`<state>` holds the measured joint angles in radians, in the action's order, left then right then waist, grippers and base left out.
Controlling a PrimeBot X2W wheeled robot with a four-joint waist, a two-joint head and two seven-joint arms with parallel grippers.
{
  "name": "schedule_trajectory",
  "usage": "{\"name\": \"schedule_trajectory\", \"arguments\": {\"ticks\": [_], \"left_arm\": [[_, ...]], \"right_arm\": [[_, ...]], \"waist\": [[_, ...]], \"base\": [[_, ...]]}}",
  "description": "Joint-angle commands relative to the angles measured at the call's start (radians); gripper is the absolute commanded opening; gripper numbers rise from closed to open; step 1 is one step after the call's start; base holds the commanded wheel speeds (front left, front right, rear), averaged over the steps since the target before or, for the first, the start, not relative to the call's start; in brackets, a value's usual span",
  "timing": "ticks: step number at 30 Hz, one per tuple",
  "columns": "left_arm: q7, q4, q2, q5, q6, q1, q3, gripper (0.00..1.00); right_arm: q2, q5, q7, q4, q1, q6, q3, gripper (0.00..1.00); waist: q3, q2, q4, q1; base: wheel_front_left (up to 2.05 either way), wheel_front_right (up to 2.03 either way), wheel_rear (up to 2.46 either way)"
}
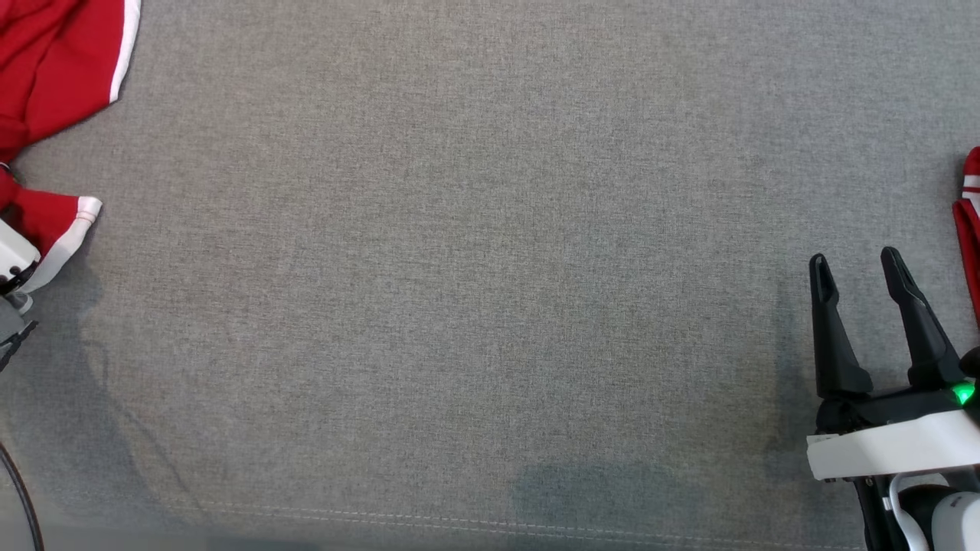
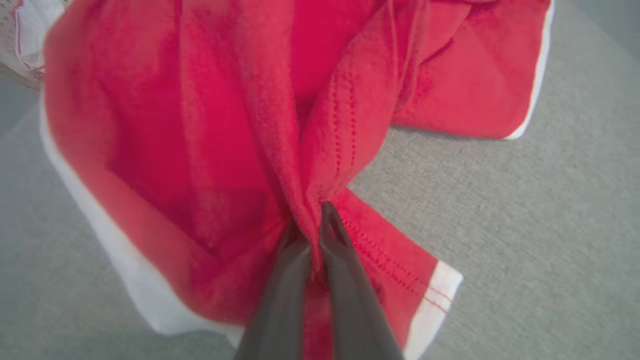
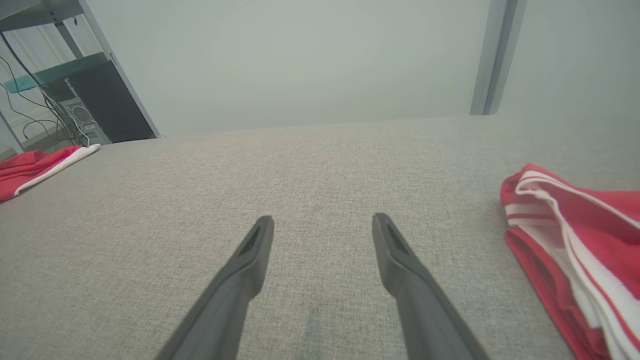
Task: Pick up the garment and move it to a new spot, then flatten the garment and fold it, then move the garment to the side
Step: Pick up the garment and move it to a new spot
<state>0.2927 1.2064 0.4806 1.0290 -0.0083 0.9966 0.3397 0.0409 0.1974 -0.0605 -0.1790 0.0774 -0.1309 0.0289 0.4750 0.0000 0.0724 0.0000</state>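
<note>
The garment [image 1: 53,61] is red with white trim and lies crumpled at the far left of the grey fabric surface, with a trimmed corner [image 1: 65,229] close to my left arm's pale wrist [image 1: 11,260]. In the left wrist view my left gripper [image 2: 317,215] is shut on a bunched fold of the garment [image 2: 200,125], which spreads away from the fingers. My right gripper [image 1: 857,268] hovers open at the lower right, with nothing between its fingers [image 3: 250,260]. The right wrist view shows the garment [image 3: 30,167] far off to its left.
A second red piece with white stripes [image 3: 575,250] lies folded at the right edge [image 1: 971,222], just beyond my right gripper. A stitched seam [image 1: 459,520] runs along the near edge of the surface. A metal shelf with a computer case [image 3: 100,100] stands beyond the far left corner.
</note>
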Motion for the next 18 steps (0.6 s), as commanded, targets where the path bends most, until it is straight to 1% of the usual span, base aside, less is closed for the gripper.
{"name": "schedule_trajectory", "arguments": {"ticks": [1,3,4,11,16,18], "left_arm": [[-0.03,-0.007,0.063,-0.015,-0.008,0.03,-0.016,0.0],[-0.1,-0.015,0.067,-0.02,-0.022,0.04,-0.021,0.0],[-0.117,-0.014,0.066,-0.028,-0.028,0.042,-0.015,0.0],[-0.324,-0.044,0.072,-0.086,-0.037,0.068,0.01,0.0],[-0.474,-0.088,0.049,-0.085,-0.05,0.058,-0.006,0.0],[-0.515,-0.112,0.035,-0.09,-0.046,0.038,-0.009,0.0]], "right_arm": [[0.01,0.0,-0.001,-0.028,0.01,0.0,-0.014,1.0],[0.01,0.001,-0.003,-0.027,0.006,0.0,-0.008,1.0],[0.01,0.002,-0.002,-0.027,0.004,0.0,-0.004,1.0],[0.009,0.006,-0.003,-0.027,-0.009,0.0,0.007,1.0],[0.009,0.02,-0.009,-0.021,-0.028,0.0,0.025,1.0],[0.009,0.026,-0.012,-0.015,-0.037,0.0,0.029,1.0]], "waist": [[-0.008,0.0,0.005,0.0],[-0.017,0.0,0.013,0.0],[-0.023,0.0,0.017,0.0],[-0.073,0.0,0.043,0.0],[-0.12,0.0,0.057,0.0],[-0.139,0.0,0.059,0.0]], "base": [[0.0,0.0,0.0],[0.0,0.0,0.0],[0.0,0.0,0.0],[0.0,0.0,0.0],[0.0,0.0,0.0],[0.0,0.0,0.0]]}}
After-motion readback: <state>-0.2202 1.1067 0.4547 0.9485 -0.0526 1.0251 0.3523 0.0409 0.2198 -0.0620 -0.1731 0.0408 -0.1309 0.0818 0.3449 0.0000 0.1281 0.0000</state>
